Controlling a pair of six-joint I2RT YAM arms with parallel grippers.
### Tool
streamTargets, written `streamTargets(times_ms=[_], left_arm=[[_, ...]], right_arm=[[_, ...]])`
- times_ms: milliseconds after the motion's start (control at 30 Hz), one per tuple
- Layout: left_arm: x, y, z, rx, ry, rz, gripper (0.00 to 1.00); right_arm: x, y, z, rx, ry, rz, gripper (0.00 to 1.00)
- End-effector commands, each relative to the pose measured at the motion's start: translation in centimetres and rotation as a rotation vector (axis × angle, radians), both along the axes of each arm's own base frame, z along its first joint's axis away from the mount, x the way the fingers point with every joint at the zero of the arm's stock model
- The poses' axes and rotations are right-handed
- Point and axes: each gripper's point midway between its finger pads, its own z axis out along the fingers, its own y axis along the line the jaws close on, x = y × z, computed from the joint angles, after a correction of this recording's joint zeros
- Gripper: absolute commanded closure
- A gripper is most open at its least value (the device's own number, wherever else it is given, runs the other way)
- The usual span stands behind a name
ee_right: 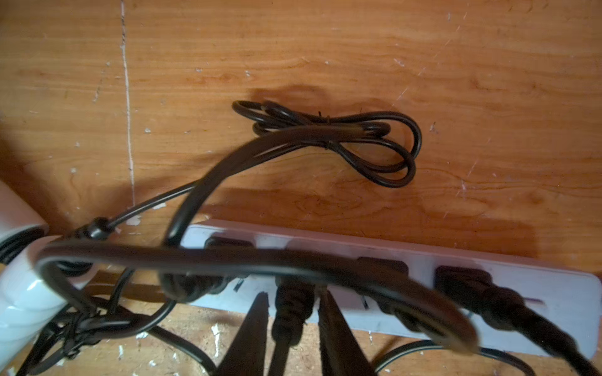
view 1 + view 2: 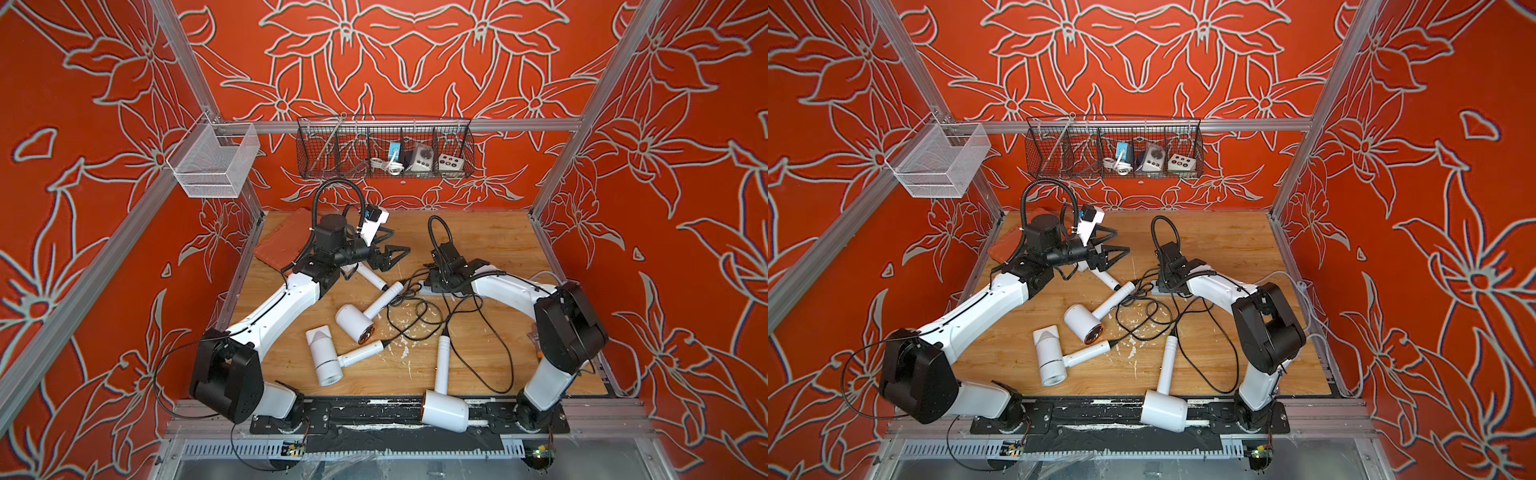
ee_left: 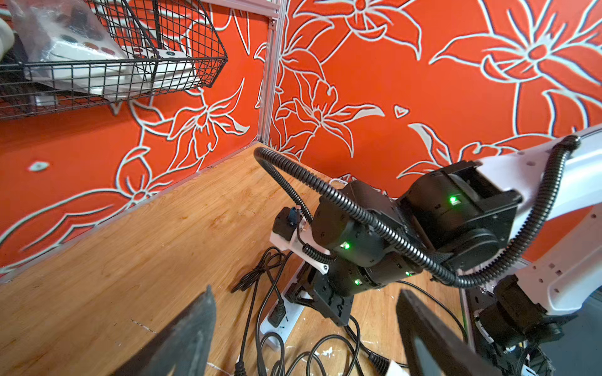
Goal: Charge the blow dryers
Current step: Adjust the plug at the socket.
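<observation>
Left hand point(image 2: 399, 241) wide, empty, above desk point(image 2: 498, 241) near its far edge. Right hand point(image 1: 293, 294) narrow, fingers point(image 1: 254, 332) straddling black plug point(image 1: 290, 312) at power strip point(image 1: 570, 293); actual grip cannot be told.

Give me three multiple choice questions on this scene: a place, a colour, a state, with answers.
1. Where does the power strip lie? A hanging overhead; B on the table under the right gripper; C standing on end.
2. What colour are the cords of the dryers? A white; B red; C black.
3. The jaws of the left gripper are: A wide open, empty; B shut tight; C shut on a cord.
Answers: B, the right wrist view shows it flat there; C, all look black; A, nothing sits between them.
</observation>
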Motion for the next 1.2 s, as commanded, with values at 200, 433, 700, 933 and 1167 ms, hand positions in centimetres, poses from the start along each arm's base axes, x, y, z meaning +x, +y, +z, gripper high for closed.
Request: streamTargets(times_ms=[200, 433, 700, 933, 1167], left_arm=[[-0.6, 0.3, 1.1, -0.018, -0.037, -0.011, 0.14], [-0.7, 0.3, 1.0, -0.018, -0.035, -0.012, 0.14], [-0.7, 0.3, 1.1, -0.018, -0.036, -0.013, 0.14], [-0.6, 0.4, 1.1, -0.018, -0.037, -0.011, 0.14], [-0.6, 0.4, 1.0, -0.018, -0.033, -0.011, 0.14]], right_arm=[[1.3, 0.0, 1.0, -0.018, -0.057, -0.051, 0.75], [1.7, -0.1, 1.3, -0.019, -0.076, -0.07, 0.71], [1.5, -0.5, -0.4, -0.048, -0.035, -0.105, 0.91], [0.7, -1.0, -2.1, -0.055, 0.0, -0.124, 0.97], [-1.5, -1.5, -5.3, -0.015, 0.079, -0.177, 0.99]])
